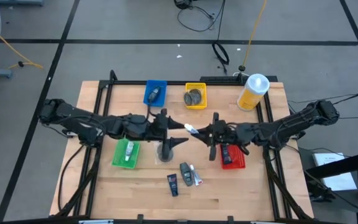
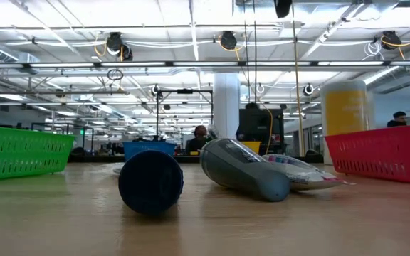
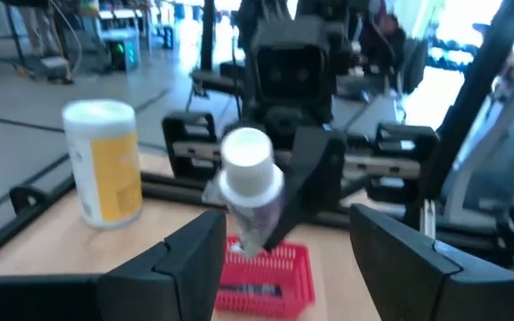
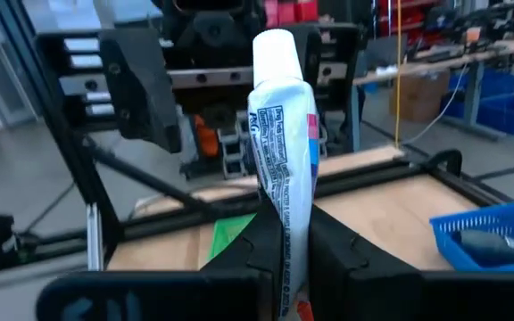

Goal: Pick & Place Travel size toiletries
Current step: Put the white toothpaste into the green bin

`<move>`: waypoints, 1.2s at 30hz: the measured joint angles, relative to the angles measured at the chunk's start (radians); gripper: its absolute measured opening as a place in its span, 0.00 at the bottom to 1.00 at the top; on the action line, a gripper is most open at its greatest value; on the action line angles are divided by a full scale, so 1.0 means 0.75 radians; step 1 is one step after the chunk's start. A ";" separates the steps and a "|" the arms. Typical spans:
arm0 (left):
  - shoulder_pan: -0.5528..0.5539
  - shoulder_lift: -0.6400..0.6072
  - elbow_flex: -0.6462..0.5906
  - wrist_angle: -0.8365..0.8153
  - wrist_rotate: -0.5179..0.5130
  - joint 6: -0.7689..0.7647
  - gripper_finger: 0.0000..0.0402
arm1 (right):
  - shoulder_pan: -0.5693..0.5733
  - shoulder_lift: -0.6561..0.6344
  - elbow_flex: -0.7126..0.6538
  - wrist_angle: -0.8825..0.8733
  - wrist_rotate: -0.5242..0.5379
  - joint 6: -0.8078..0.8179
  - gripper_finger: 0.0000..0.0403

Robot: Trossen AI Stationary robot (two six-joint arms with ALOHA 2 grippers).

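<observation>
high view: right pincer (image 1: 205, 133) mid-worktop, clamped on white tube (image 1: 191, 129), held up off the wood btwn both arms. left pincer (image 1: 178, 132) faces it, fingers (image 3: 186, 259) spread wide, empty, just beside tube cap. other toiletries (image 1: 184, 175) lie near front of worktop (image 1: 241, 186).

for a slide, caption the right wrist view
Right gripper holds a white tube cap-up, facing the open left gripper.

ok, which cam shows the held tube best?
Right wrist view: the tube fills the picture, its printed label facing the camera, pinched in the right gripper. Left wrist shows it cap-on, blurred; high view only a speck; low view nothing.
</observation>
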 joint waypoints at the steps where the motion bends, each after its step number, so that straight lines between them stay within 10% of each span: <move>1: 0.009 0.000 0.000 0.018 -0.001 0.000 0.59 | -0.006 0.001 0.000 0.019 -0.001 0.000 0.05; 17: 0.084 0.000 -0.001 0.123 0.097 -0.014 0.57 | -0.059 0.124 0.002 0.285 -0.073 0.011 0.05; 36: 0.082 0.000 -0.001 0.119 0.098 -0.024 0.13 | -0.059 0.124 0.002 0.275 -0.077 0.007 0.05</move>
